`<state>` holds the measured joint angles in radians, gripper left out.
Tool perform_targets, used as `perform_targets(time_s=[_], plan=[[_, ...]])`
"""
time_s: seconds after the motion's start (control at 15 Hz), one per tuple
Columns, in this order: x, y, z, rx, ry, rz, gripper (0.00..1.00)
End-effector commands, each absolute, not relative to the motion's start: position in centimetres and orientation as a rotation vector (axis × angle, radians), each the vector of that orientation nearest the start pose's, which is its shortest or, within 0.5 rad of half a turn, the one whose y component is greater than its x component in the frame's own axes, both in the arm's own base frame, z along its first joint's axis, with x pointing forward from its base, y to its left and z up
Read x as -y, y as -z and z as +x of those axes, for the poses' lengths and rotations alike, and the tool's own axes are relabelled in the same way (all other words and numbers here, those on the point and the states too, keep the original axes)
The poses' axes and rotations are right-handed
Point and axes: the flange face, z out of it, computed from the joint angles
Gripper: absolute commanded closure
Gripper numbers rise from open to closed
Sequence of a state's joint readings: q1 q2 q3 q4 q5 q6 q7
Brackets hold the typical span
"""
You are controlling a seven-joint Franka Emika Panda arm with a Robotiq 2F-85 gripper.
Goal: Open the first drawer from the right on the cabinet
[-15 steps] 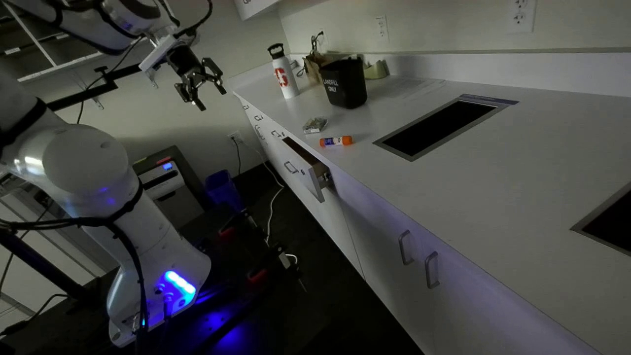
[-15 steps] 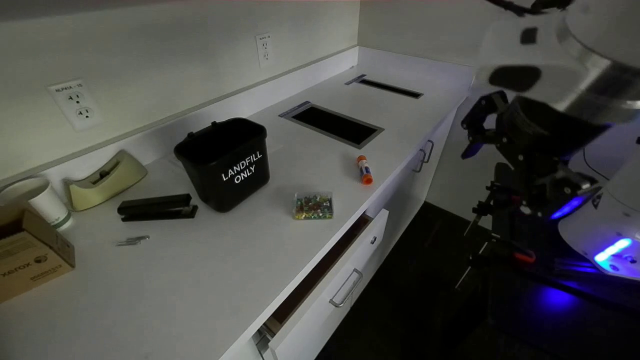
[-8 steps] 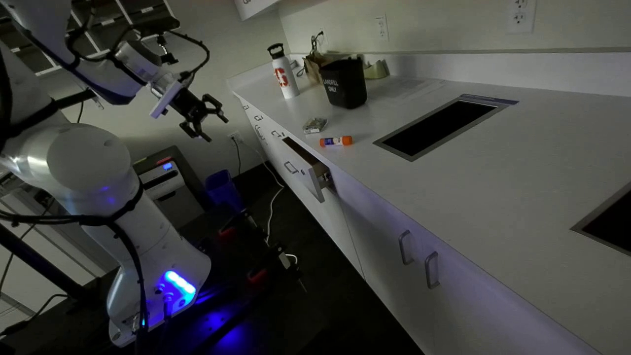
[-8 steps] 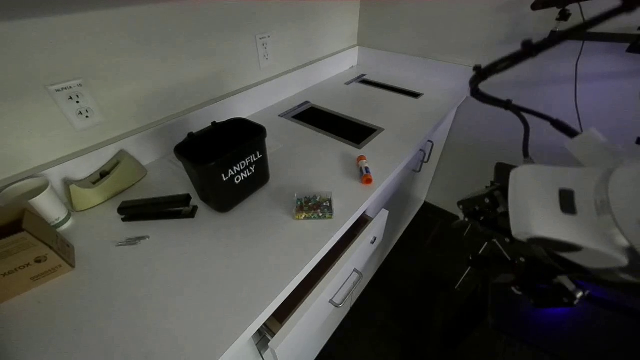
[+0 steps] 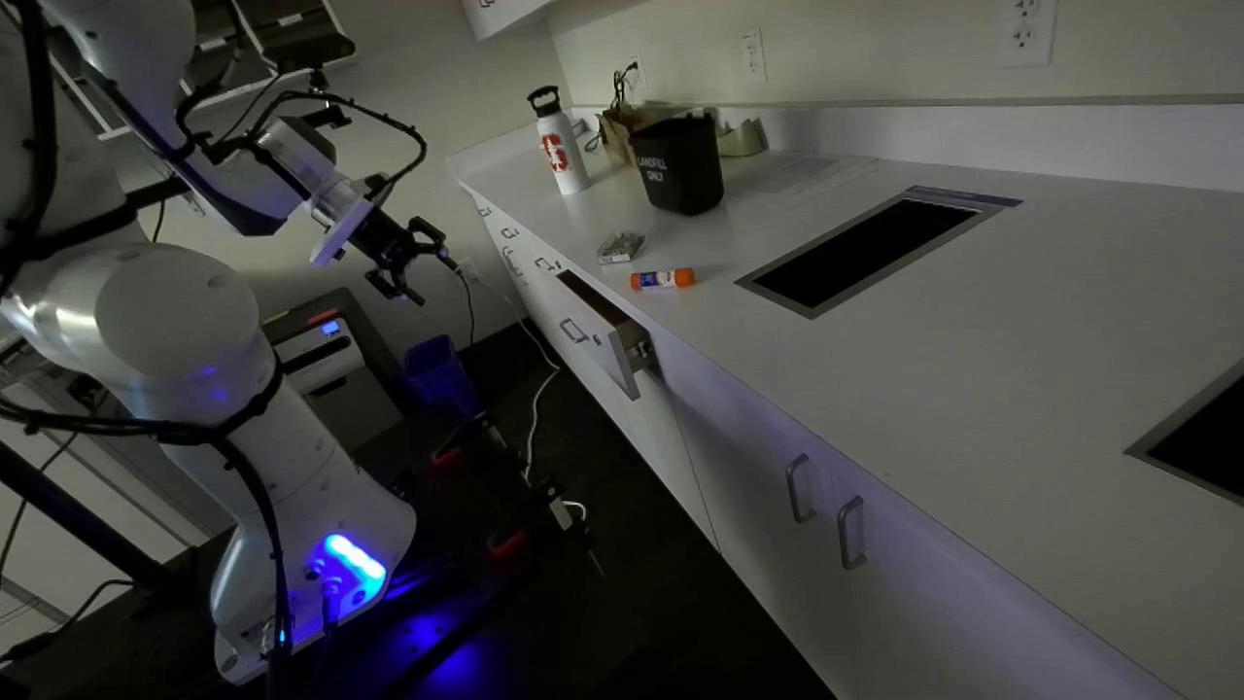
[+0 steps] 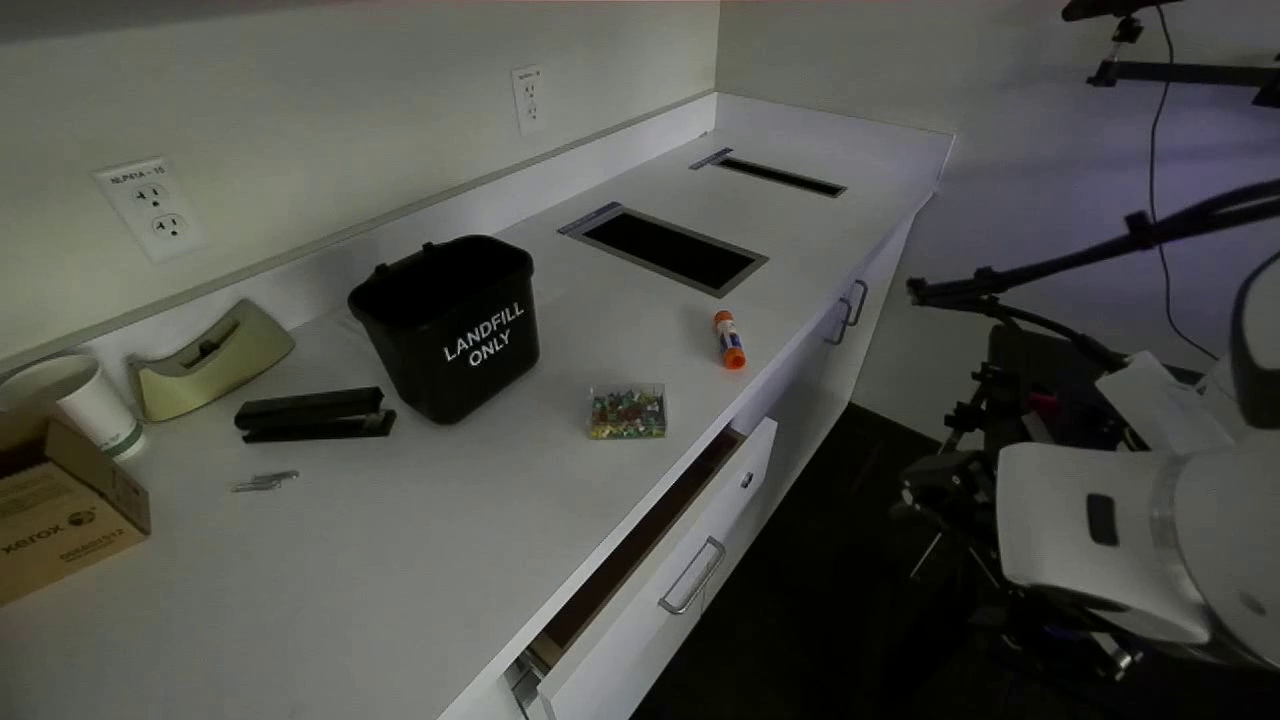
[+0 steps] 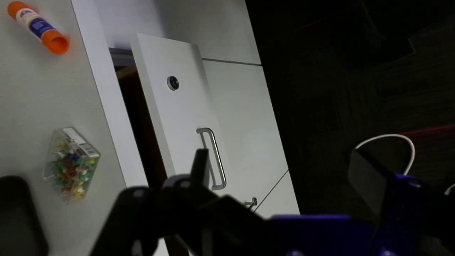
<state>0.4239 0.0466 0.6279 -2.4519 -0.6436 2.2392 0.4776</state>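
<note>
The white cabinet point(image 5: 768, 340) runs along the wall and also shows in an exterior view point(image 6: 440, 560). The drawer point(image 5: 607, 355) stands partly pulled out; its white front shows in an exterior view point(image 6: 735, 500) and the wrist view point(image 7: 177, 110). Its bar handle shows in an exterior view point(image 6: 692, 577) and the wrist view point(image 7: 218, 160). My gripper point(image 5: 434, 280) is open and empty, in the air off the drawer's front. In the wrist view my gripper point(image 7: 280, 160) has one finger overlapping the handle in the picture and the other over dark floor. In one exterior view the arm mostly hides the gripper.
On the countertop stand a glue stick point(image 6: 729, 340), a box of pins point(image 6: 627, 412), a black bin point(image 6: 450, 330), a stapler point(image 6: 315, 414), a tape dispenser point(image 6: 210, 360) and a cardboard box point(image 6: 65, 510). A bottle point(image 5: 561, 146) stands at the far end.
My arm has swung and my gripper has come down and slightly toward the cabinet, with its wrist tilted differently. The drawer and the countertop objects have not moved.
</note>
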Motion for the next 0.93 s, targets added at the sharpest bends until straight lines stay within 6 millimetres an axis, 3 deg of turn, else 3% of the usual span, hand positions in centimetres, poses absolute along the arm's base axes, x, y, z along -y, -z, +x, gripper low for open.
perform_targets(time_s=[0.0, 0.13, 0.33, 0.6, 0.87], plan=[[-39.1, -26.8, 23.5, 1.817, 0.265, -3.176, 0.0], [-39.3, -26.1, 22.3, 1.939, 0.377, -3.239, 0.0], [-39.9, -23.4, 19.7, 2.006, 0.673, -3.31, 0.0], [-40.7, -17.9, 18.0, 1.953, 1.127, -3.375, 0.0], [-41.4, -11.0, 18.2, 1.798, 1.411, -3.476, 0.0]])
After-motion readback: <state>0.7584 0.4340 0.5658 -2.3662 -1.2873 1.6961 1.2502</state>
